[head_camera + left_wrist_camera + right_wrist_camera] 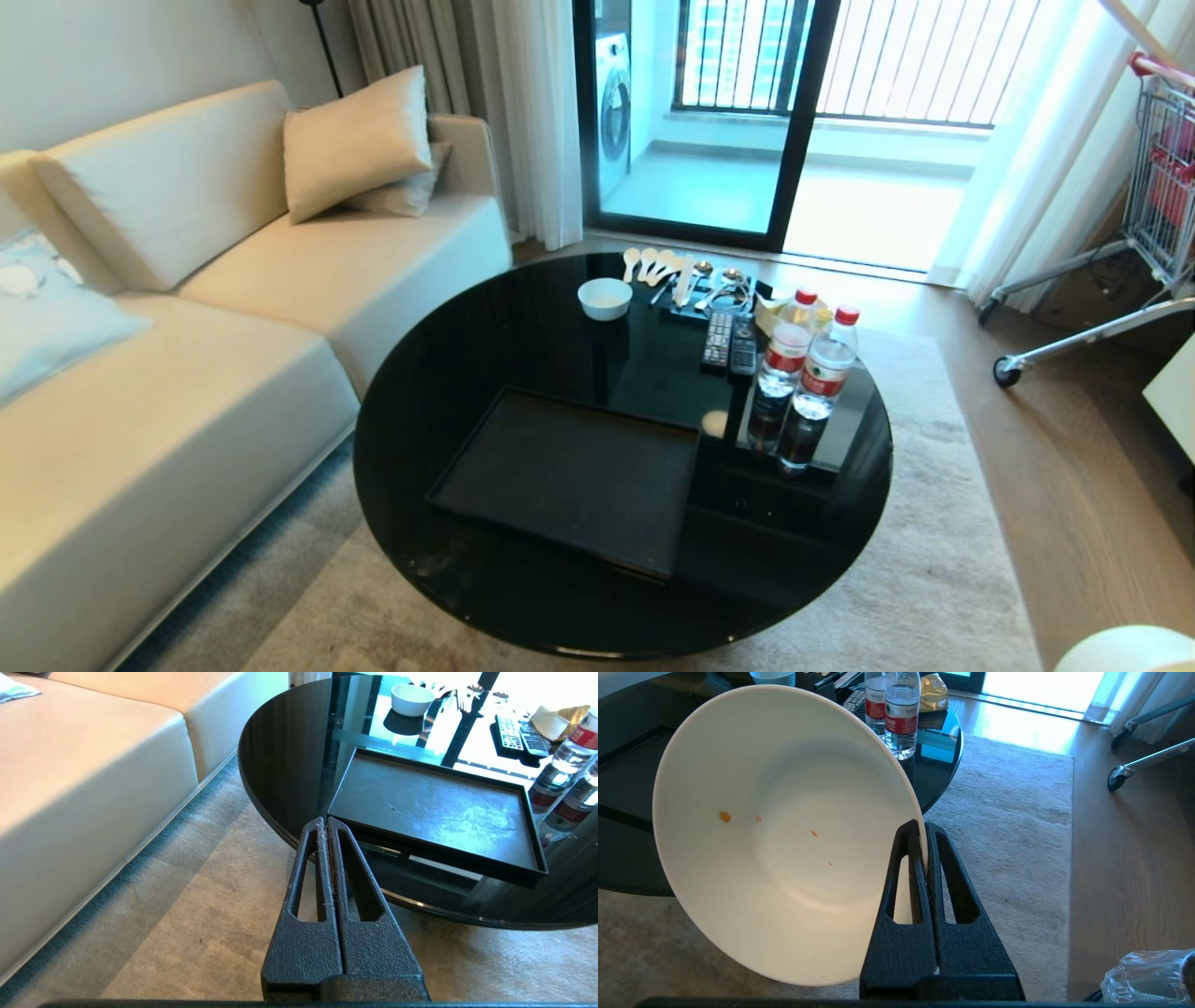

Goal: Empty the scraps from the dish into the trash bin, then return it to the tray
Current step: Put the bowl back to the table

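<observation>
My right gripper (924,828) is shut on the rim of the dish (784,835), a deep white bowl held tilted on its side over the carpet beside the table. Of the scraps, only a few tiny orange specks (725,816) cling to its inside. The trash bin (1146,975) shows just its crinkled clear liner, on the floor to my right. The black tray (569,476) lies bare on the near half of the table, also seen as the tray (434,807) in the left wrist view. My left gripper (325,821) hangs shut and holds nothing, over the carpet by the table's near edge.
The round glossy black table (448,373) carries a small white bowl (605,299), spoons (663,266), two remotes (730,343) and two water bottles (808,373) toward the back. A cream sofa (187,373) stands on the left, a wheeled cart (1158,187) on the right.
</observation>
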